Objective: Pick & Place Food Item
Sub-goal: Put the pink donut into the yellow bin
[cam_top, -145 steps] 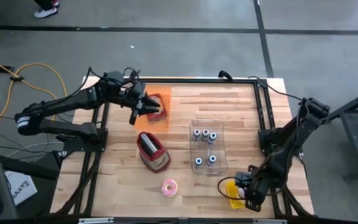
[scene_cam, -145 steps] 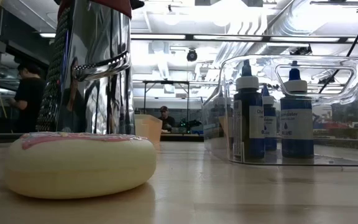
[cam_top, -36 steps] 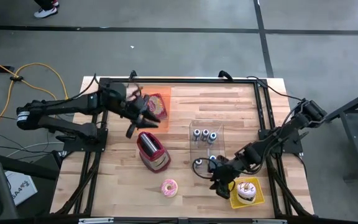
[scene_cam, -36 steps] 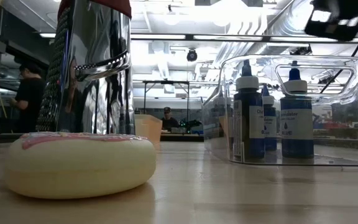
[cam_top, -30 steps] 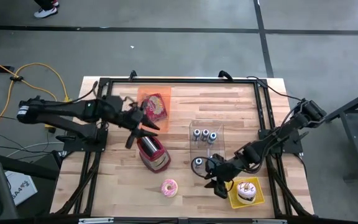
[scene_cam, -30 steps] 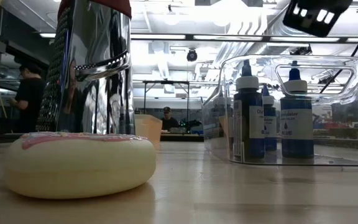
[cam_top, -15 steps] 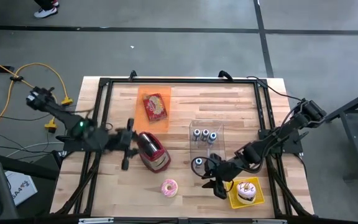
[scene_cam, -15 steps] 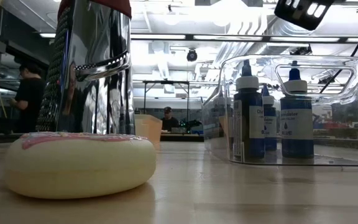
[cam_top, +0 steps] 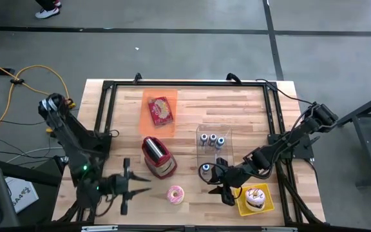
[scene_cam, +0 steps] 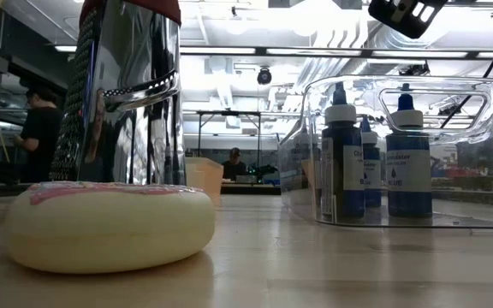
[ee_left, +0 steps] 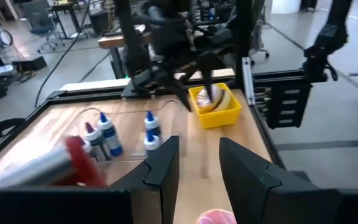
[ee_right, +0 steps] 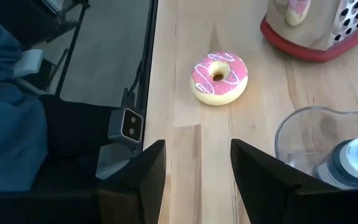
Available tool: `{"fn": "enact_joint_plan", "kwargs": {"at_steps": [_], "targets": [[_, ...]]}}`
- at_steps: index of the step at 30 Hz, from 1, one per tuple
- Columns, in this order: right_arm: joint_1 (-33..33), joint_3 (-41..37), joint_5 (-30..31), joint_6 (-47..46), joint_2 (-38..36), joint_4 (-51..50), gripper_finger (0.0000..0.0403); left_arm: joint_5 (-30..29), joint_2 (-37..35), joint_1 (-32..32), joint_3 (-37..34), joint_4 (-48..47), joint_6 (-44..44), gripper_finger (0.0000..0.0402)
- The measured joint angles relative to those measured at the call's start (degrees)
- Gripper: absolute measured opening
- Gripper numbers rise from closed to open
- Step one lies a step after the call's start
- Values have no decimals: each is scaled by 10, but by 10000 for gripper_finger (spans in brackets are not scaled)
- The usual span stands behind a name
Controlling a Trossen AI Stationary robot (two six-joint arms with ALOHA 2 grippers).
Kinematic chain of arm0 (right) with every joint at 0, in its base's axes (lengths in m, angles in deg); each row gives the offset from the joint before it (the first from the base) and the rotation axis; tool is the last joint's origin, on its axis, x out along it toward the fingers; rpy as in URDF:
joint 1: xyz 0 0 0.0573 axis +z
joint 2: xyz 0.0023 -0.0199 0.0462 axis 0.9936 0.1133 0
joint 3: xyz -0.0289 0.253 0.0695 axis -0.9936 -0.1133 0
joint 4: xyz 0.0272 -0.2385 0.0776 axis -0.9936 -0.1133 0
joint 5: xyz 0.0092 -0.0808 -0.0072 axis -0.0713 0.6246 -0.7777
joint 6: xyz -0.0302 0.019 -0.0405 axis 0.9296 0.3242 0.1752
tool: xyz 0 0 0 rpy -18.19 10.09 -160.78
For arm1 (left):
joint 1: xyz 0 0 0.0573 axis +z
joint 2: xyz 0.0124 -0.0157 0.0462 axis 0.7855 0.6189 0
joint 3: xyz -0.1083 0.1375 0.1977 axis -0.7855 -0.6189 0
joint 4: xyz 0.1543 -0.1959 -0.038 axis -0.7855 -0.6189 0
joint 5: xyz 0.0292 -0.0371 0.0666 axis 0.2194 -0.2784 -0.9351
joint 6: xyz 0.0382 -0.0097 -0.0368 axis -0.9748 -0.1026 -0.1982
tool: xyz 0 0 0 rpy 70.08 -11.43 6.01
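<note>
High view: pink donut (cam_top: 175, 194) lies on tabletop (cam_top: 250, 116) near front edge, below red grater (cam_top: 158, 156). Left claw (cam_top: 129, 187) released, empty, just left of donut. Right claw (cam_top: 219, 187) released, empty, between donut and yellow bin (cam_top: 241, 205) holding cupcake (cam_top: 255, 198).

Low view: donut (scene_cam: 109, 226) close up, grater (scene_cam: 127, 90) behind, clear box (scene_cam: 400, 154) with bottles on right.

Left wrist view: fingers (ee_left: 163, 168) apart, yellow bin (ee_left: 215, 107) ahead.

Right wrist view: fingers (ee_right: 148, 169) apart, donut (ee_right: 219, 77) ahead.

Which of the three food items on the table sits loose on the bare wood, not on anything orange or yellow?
The pink-frosted donut, near the front edge. The red snack packet lies on an orange mat, and the frosted cake sits inside a yellow bin.
</note>
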Motion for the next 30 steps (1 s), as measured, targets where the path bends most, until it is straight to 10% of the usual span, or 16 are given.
{"fn": "enact_joint_plan", "kwargs": {"at_steps": [30], "targets": [[-8, -1, 27, 18, 125, 125, 168, 46, 227, 31, 0, 35, 95, 108]]}}
